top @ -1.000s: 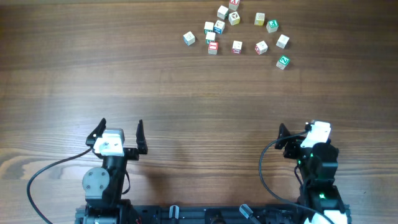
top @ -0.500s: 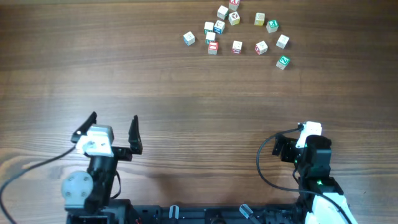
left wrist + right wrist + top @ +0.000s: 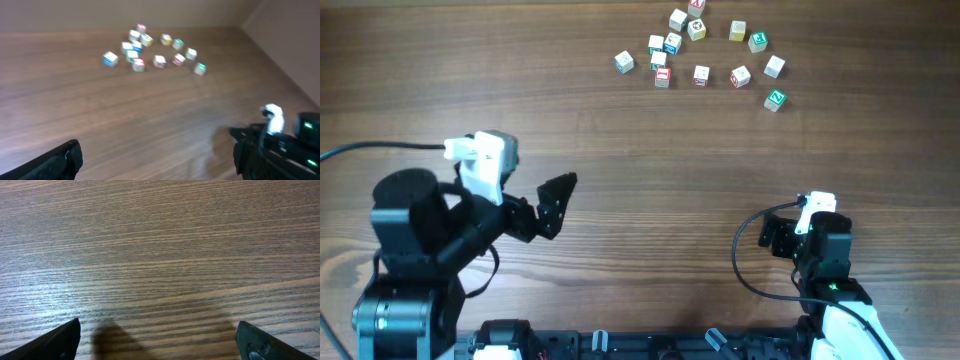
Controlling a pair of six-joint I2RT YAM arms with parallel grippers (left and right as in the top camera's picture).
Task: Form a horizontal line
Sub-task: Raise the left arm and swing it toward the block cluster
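Note:
Several small whitish letter cubes lie scattered and apart at the table's far side, in the overhead view [image 3: 701,74] and, blurred, in the left wrist view [image 3: 159,61]. No joined row of three cubes shows. My left gripper [image 3: 538,212] is raised at the near left, pointing right, far from the cubes. In the left wrist view its jaws [image 3: 157,160] are wide open and empty. My right gripper [image 3: 782,236] sits low at the near right. In the right wrist view its jaws [image 3: 160,342] are open and empty over bare wood.
The wooden table [image 3: 650,180] lies between the grippers and the cubes. The right arm [image 3: 280,140] shows at the right edge of the left wrist view. A black cable [image 3: 750,270] loops beside the right arm.
My left arm has lifted and turned its gripper toward the right. The right arm has drawn back slightly. The cubes have not moved.

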